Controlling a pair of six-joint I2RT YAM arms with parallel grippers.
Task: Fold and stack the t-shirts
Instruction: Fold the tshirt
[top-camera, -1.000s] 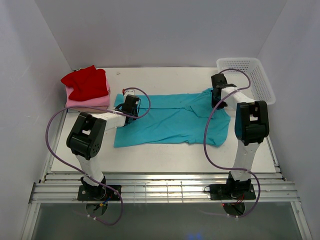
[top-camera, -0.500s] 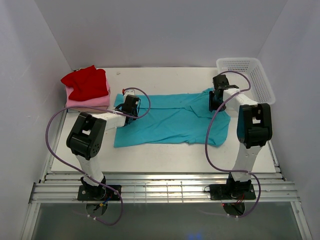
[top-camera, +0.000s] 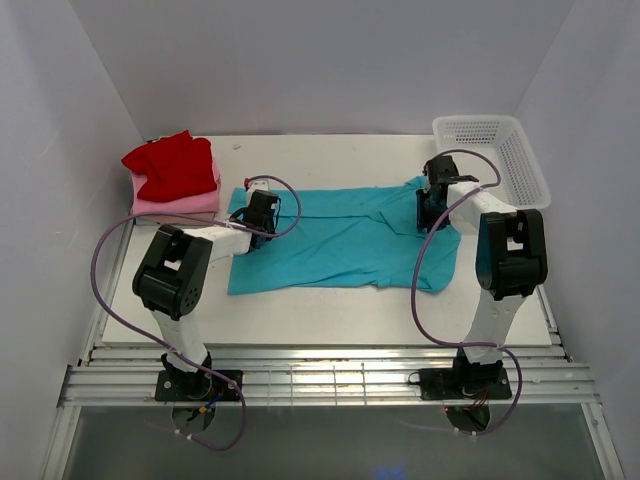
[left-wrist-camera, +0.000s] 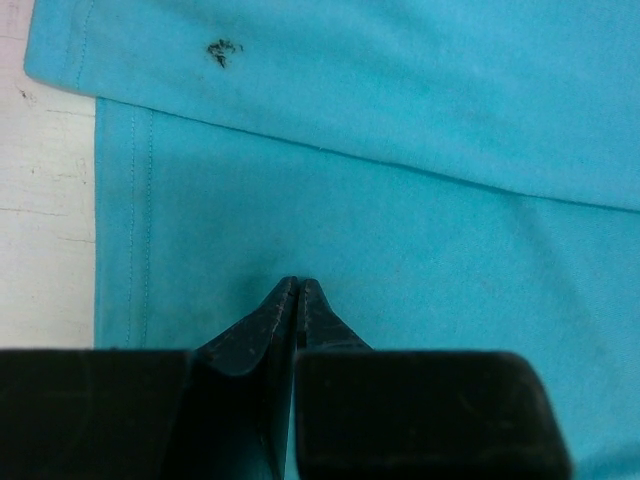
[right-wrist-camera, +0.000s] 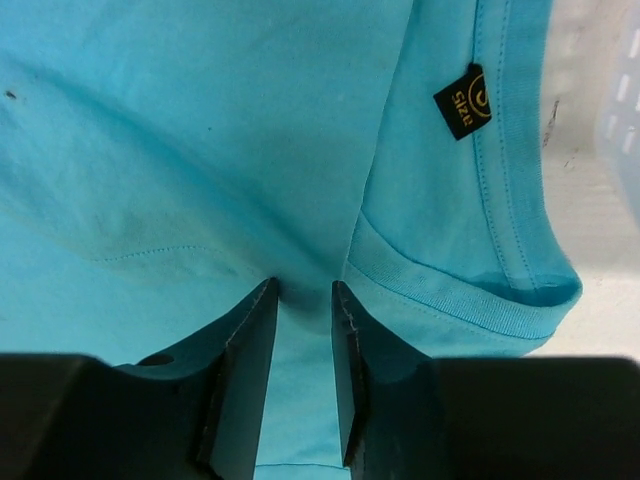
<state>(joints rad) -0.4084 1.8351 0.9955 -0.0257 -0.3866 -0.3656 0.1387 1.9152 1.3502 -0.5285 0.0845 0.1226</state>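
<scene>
A teal t-shirt (top-camera: 340, 235) lies spread flat across the middle of the table, partly folded over itself. My left gripper (top-camera: 262, 213) sits at its left hem. In the left wrist view its fingertips (left-wrist-camera: 298, 287) meet, pinched down into the teal cloth (left-wrist-camera: 400, 150). My right gripper (top-camera: 430, 205) hovers at the shirt's right end, beside the ribbed collar (right-wrist-camera: 450, 300) and its black label (right-wrist-camera: 463, 102). Its jaws (right-wrist-camera: 303, 292) stand apart just above the cloth, holding nothing. A red t-shirt (top-camera: 172, 165) rests on a pink one (top-camera: 180, 205) at the back left.
A white mesh basket (top-camera: 500, 135) stands at the back right, close to my right arm, and its edge (right-wrist-camera: 625, 100) shows in the right wrist view. Bare white table (top-camera: 330, 310) runs along the front. Walls enclose three sides.
My right gripper opened and let go of the collar end, which now lies on the table, and shifted slightly left. The left gripper has not moved.
</scene>
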